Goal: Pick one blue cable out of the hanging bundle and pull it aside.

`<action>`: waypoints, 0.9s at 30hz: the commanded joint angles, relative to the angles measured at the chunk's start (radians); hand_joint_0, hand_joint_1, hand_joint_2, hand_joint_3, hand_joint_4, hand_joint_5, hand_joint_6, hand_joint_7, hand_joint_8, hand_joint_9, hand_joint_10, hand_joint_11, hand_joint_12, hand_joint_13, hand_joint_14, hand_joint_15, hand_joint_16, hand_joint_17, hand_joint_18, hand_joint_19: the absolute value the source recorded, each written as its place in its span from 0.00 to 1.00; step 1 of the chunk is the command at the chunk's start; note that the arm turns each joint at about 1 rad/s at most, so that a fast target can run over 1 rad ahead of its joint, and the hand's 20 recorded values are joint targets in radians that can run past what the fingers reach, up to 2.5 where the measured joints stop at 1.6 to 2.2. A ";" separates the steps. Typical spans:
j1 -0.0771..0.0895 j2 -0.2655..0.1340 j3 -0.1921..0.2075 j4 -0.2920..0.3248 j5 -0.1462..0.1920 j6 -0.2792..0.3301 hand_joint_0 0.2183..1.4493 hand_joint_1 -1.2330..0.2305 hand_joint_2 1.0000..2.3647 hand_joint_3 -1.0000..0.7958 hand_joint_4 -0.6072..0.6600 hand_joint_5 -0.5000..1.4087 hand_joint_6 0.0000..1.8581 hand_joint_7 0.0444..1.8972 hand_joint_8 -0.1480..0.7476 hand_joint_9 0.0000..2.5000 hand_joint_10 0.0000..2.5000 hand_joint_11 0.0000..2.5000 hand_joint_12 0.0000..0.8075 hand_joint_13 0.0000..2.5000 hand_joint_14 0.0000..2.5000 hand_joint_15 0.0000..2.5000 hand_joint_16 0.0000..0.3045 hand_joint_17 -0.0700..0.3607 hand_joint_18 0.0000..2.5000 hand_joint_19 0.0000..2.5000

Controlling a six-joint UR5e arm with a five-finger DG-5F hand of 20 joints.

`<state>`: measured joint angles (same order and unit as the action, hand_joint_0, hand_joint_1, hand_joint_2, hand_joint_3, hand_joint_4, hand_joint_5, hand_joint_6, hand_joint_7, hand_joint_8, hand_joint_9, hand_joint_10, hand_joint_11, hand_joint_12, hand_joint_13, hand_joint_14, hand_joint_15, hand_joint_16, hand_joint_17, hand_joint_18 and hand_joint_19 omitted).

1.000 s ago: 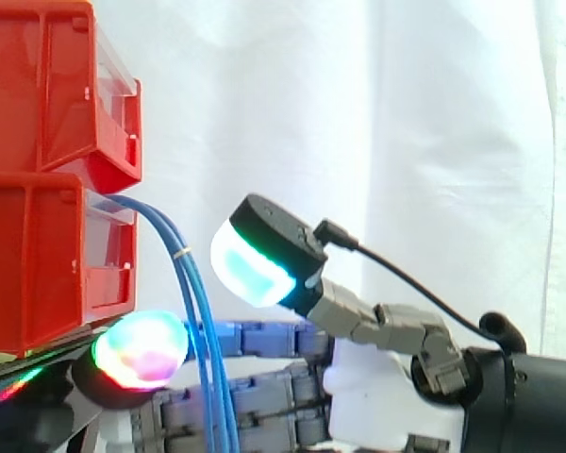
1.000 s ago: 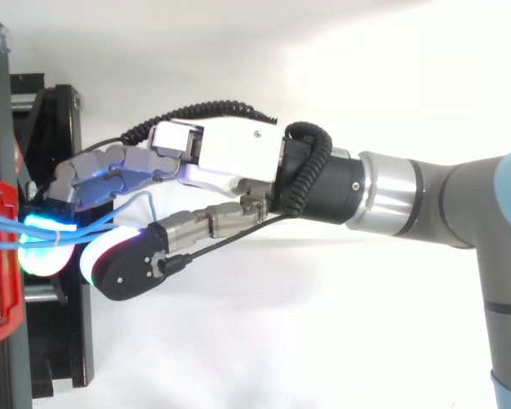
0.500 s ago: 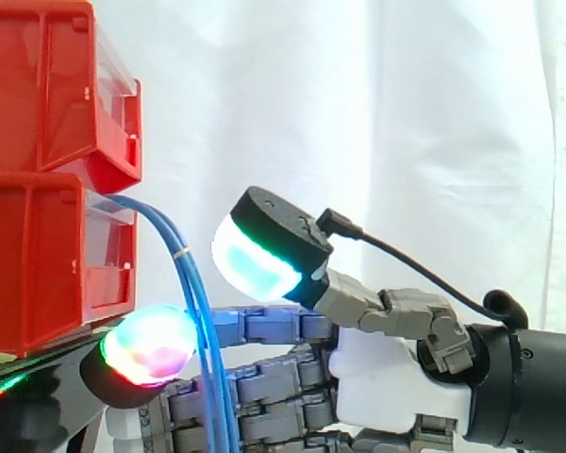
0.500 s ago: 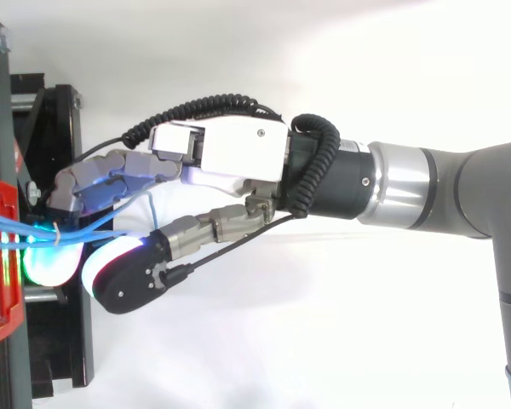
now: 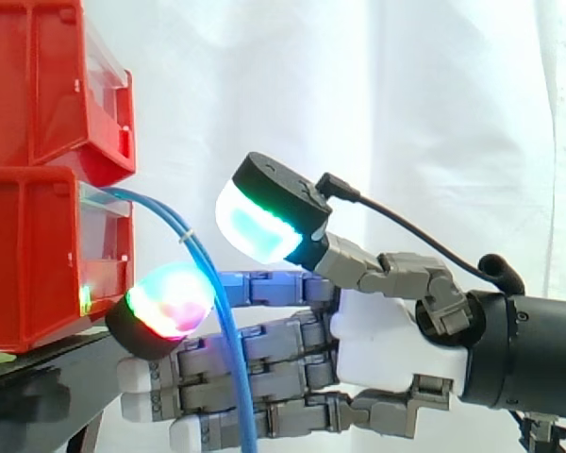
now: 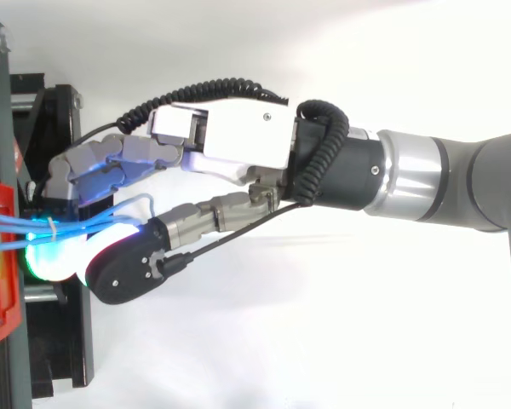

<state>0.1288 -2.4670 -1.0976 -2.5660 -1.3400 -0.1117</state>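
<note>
Blue cables (image 5: 185, 240) hang between the half-open hand's (image 5: 387, 340) bent fingers and raised thumb.

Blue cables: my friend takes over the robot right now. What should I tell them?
The hand is half open, its fingers bent, reaching in from the right, thumb raised above them.
The blue cables hang as a bundle from the lower red bin and cross in front of the fingers.
Done: the hand is at the bundle.
Left: no cable looks pinched yet. Pick one and pull it aside.
</note>
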 commanded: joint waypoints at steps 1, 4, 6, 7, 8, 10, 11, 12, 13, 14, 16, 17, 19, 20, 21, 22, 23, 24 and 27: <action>-0.006 0.008 0.001 -0.010 -0.001 -0.003 0.27 0.46 0.00 0.30 0.68 0.22 0.27 0.53 0.41 0.27 0.00 0.05 0.27 0.18 0.00 0.07 0.12 0.35 0.13 0.14; -0.011 0.008 -0.001 -0.005 -0.001 -0.008 0.27 0.46 0.00 0.30 0.68 0.22 0.27 0.52 0.41 0.27 0.00 0.05 0.27 0.18 0.00 0.07 0.12 0.35 0.13 0.14; -0.011 0.008 -0.001 -0.005 -0.001 -0.011 0.27 0.46 0.00 0.30 0.68 0.22 0.27 0.53 0.41 0.27 0.00 0.05 0.27 0.18 0.00 0.07 0.12 0.35 0.13 0.14; -0.012 0.008 -0.001 -0.005 -0.001 -0.013 0.27 0.46 0.00 0.30 0.68 0.22 0.27 0.53 0.41 0.27 0.00 0.05 0.27 0.18 0.00 0.07 0.12 0.35 0.13 0.14; -0.012 0.008 -0.001 -0.005 -0.001 -0.014 0.27 0.46 0.00 0.30 0.68 0.22 0.27 0.54 0.41 0.27 0.00 0.05 0.27 0.18 0.00 0.07 0.12 0.35 0.13 0.14; -0.012 0.008 -0.001 -0.008 -0.001 -0.013 0.27 0.46 0.00 0.31 0.67 0.22 0.27 0.54 0.41 0.27 0.00 0.05 0.27 0.18 0.00 0.07 0.12 0.35 0.13 0.14; -0.014 0.008 0.001 -0.006 -0.001 -0.013 0.28 0.46 0.00 0.32 0.67 0.22 0.27 0.55 0.41 0.27 0.00 0.05 0.27 0.18 0.00 0.07 0.12 0.35 0.13 0.14; -0.014 0.008 -0.001 -0.006 -0.001 -0.014 0.28 0.46 0.01 0.32 0.66 0.22 0.27 0.57 0.41 0.27 0.00 0.05 0.26 0.18 0.00 0.07 0.12 0.35 0.13 0.14; -0.014 0.008 0.001 -0.005 -0.001 -0.014 0.29 0.46 0.01 0.33 0.65 0.22 0.27 0.59 0.41 0.27 0.00 0.05 0.26 0.18 0.00 0.08 0.12 0.35 0.13 0.14; -0.014 0.008 -0.001 -0.005 -0.001 -0.014 0.29 0.46 0.01 0.34 0.64 0.23 0.27 0.61 0.41 0.27 0.00 0.05 0.26 0.18 0.00 0.07 0.11 0.35 0.13 0.14; -0.014 0.008 -0.001 -0.008 -0.001 -0.014 0.30 0.45 0.01 0.35 0.62 0.23 0.27 0.66 0.41 0.27 0.00 0.05 0.26 0.18 0.00 0.07 0.11 0.34 0.13 0.14; -0.014 0.008 -0.001 -0.010 -0.001 -0.014 0.30 0.45 0.01 0.35 0.62 0.23 0.27 0.67 0.41 0.27 0.00 0.05 0.26 0.18 0.00 0.07 0.11 0.34 0.13 0.14; -0.014 0.008 -0.001 -0.011 -0.001 -0.013 0.30 0.45 0.01 0.37 0.60 0.22 0.32 0.61 0.41 0.27 0.00 0.06 0.26 0.18 0.00 0.08 0.11 0.34 0.13 0.14; -0.014 0.008 -0.001 -0.011 -0.001 -0.013 0.30 0.45 0.01 0.37 0.61 0.21 0.36 0.53 0.41 0.27 0.00 0.07 0.26 0.18 0.00 0.08 0.11 0.34 0.13 0.15; -0.015 0.008 -0.001 -0.014 -0.004 -0.013 0.30 0.45 0.01 0.38 0.60 0.21 0.37 0.53 0.41 0.27 0.00 0.07 0.27 0.18 0.00 0.08 0.11 0.34 0.13 0.15; -0.015 0.008 -0.001 -0.016 -0.004 -0.013 0.30 0.45 0.01 0.40 0.60 0.20 0.41 0.47 0.41 0.27 0.00 0.08 0.27 0.18 0.00 0.08 0.12 0.35 0.13 0.15; -0.015 0.008 -0.001 -0.017 -0.005 -0.013 0.29 0.45 0.01 0.41 0.60 0.19 0.43 0.44 0.41 0.27 0.00 0.09 0.27 0.18 0.00 0.08 0.12 0.35 0.13 0.14; -0.017 0.008 -0.001 -0.020 -0.008 -0.013 0.29 0.45 0.01 0.42 0.60 0.19 0.45 0.44 0.42 0.27 0.00 0.10 0.28 0.18 0.00 0.08 0.12 0.35 0.13 0.15; -0.018 0.010 -0.001 -0.022 -0.015 -0.013 0.29 0.44 0.01 0.44 0.59 0.19 0.47 0.42 0.42 0.27 0.00 0.11 0.28 0.18 0.00 0.09 0.12 0.35 0.13 0.15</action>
<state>0.1123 -2.4577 -1.0978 -2.5851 -1.3494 -0.1243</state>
